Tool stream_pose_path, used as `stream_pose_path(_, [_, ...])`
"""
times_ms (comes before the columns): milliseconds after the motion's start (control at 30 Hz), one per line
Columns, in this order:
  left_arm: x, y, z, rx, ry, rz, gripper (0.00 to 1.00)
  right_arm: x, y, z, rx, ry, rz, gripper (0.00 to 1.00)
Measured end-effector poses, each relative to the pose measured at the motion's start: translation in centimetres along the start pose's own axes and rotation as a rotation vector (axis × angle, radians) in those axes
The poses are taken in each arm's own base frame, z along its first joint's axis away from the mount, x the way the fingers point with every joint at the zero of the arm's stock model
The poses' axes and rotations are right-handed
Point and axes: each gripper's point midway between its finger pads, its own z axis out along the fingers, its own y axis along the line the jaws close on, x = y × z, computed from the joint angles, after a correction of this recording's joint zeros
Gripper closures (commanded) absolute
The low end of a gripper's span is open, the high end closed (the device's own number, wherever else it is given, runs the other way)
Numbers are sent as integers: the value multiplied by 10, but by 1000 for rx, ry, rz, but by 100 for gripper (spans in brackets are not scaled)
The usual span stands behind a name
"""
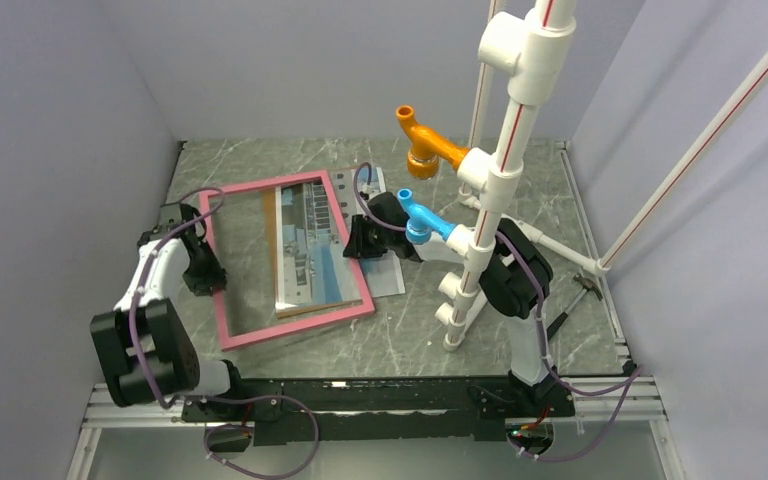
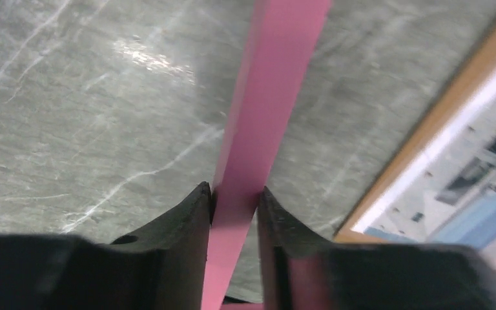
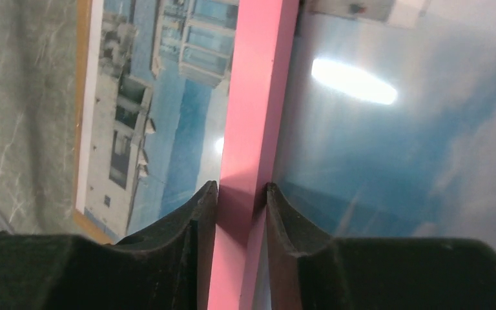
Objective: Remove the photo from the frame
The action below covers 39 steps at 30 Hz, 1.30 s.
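On a grey marbled worktop [image 1: 410, 340], a pink frame [image 1: 295, 325] is gripped at both long sides by two robot arms. The left gripper [image 2: 236, 194] is clamped on the frame's left rail, and the right gripper [image 3: 240, 190] is clamped on its right rail. The photo [image 1: 310, 250], a pale building under blue sky, lies beneath the frame's right half and juts out past the right rail. A brown backing board [image 1: 270, 250] shows as a strip along the photo's left edge, inside the frame.

The right fingers [image 3: 181, 252] hide part of the frame [image 3: 255, 97] and the photo [image 3: 168, 97].
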Motion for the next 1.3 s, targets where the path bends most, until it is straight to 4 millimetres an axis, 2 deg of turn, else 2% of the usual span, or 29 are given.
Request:
stream_pose_path(67, [1, 9, 10, -21, 40, -45, 43, 6, 7, 3, -35, 20, 14, 49])
stream_pose_path(133, [-3, 17, 19, -46, 58, -96, 40, 10, 17, 2, -77, 42, 33, 41])
stream_pose_path(200, [-9, 22, 20, -67, 51, -127, 37, 12, 25, 1, -112, 50, 37, 37])
stream_pose_path(300, [-27, 18, 13, -54, -1, -133, 36, 16, 28, -3, -152, 56, 51, 35])
stream_pose_path(433, [-41, 0, 6, -14, -63, -108, 33, 22, 16, -21, -155, 69, 71, 30])
stream_pose_path(467, [-39, -11, 4, 2, -69, -83, 27, 21, 11, -27, -150, 67, 79, 30])
stream_pose_path(500, [-38, -20, 2, 19, -73, -61, 15, 20, 9, -31, -149, 67, 82, 30])
stream_pose_path(533, [-35, -34, 0, 49, -77, -37, 13, 16, 4, -35, -146, 61, 90, 29])
stream_pose_path(567, [-33, -50, -2, 85, -83, -8, 17, 12, 1, -39, -147, 58, 94, 27])
stream_pose_path(600, [-30, -75, -6, 149, -91, 13, 18, 9, -1, -42, -151, 55, 96, 24])
stream_pose_path(633, [-27, -85, -7, 171, -89, 34, 19, 6, -3, -44, -152, 53, 100, 23])
stream_pose_path(700, [-19, -119, -12, 243, -95, 75, 22, 3, -11, -47, -143, 52, 110, 22])
stream_pose_path(800, [-11, -166, -17, 309, -87, 118, 21, 3, -19, -53, -142, 57, 127, 21])
stream_pose_path(900, [-10, -212, -15, 317, -73, 146, 20, 4, -27, -62, -134, 60, 146, 21])
stream_pose_path(1000, [-9, -248, -1, 289, -64, 170, 23, 2, -37, -80, -129, 46, 170, 21])
stream_pose_path(1133, [9, -278, 21, 248, -20, 206, 28, -11, -46, -100, -129, 4, 185, 22])
stream_pose_path(1300, [30, -299, 44, 197, 30, 264, 29, -21, -53, -120, -121, -44, 168, 23])
